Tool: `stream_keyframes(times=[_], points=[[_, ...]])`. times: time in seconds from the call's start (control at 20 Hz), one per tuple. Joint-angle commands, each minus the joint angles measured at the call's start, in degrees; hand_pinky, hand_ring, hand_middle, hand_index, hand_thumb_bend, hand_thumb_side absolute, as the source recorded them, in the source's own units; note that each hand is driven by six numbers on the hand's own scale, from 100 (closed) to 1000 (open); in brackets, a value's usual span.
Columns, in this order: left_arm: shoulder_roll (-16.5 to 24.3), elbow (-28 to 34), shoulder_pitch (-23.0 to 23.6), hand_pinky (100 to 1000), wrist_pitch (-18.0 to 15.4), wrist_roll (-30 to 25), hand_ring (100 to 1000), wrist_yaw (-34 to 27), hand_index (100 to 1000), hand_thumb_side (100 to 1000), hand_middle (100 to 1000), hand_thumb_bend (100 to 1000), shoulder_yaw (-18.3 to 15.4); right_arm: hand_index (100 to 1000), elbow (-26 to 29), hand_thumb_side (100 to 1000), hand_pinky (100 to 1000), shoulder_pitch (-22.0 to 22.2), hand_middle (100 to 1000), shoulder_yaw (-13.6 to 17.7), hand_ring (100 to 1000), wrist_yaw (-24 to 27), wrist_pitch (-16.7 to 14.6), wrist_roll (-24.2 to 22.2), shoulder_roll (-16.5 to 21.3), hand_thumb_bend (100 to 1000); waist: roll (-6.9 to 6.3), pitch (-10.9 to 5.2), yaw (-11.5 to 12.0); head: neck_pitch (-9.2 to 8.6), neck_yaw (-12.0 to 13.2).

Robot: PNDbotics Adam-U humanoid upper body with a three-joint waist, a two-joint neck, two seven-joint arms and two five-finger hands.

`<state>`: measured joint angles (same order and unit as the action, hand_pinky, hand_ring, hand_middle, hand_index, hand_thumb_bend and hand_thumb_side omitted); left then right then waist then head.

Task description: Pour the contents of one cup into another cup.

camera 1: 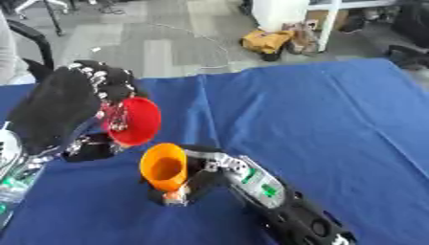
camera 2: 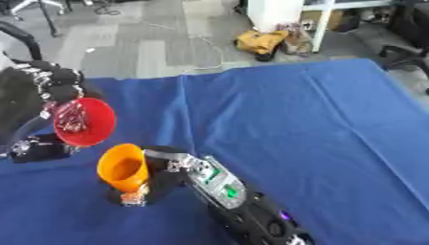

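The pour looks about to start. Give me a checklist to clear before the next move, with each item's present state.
1. Left hand curled round the red cup: ok.
2. Right hand curled round the orange cup: ok.
3. Red cup tipped, mouth turned toward the orange cup: ok.
4. Red cup's rim directly above the orange cup's mouth: not ok; it sits higher and to the left, apart from it.
5. Orange cup upright to receive: ok; its mouth faces up.
6. Contents inside the red cup: cannot tell.
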<state>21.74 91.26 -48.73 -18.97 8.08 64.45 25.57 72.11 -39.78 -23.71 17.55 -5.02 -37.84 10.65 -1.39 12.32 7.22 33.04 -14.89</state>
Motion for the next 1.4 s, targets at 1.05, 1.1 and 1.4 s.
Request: stream_keyframes(times=[1.05,1.1,1.4], points=[[0.9,2.1,-1.8,496,-2.7,0.6,317,10.7,627,100,307,362,0.5,492,0.4,100,518,-0.7,457,0.7,555,0.8,0.2,-0.3,0.8,100,-0.35,-0.99,-0.1,-0.83,-0.3],[0.8,2.1,-1.8,495,-2.6,0.4,317,10.9,627,100,307,363,0.5,492,0.4,100,518,-0.7,457,0.7,555,0.8,0.2,-0.3,0.8,100,-0.36,-0.98,-0.1,-0.83,-0.3],[0.3,2.3,-2.3,494,-1.9,0.2,313,12.4,626,100,302,362,0.6,492,0.4,100,517,-0.7,457,0.8,555,0.8,0.2,-0.3,0.8,100,-0.35,-0.97,-0.3,-0.83,-0.3]])
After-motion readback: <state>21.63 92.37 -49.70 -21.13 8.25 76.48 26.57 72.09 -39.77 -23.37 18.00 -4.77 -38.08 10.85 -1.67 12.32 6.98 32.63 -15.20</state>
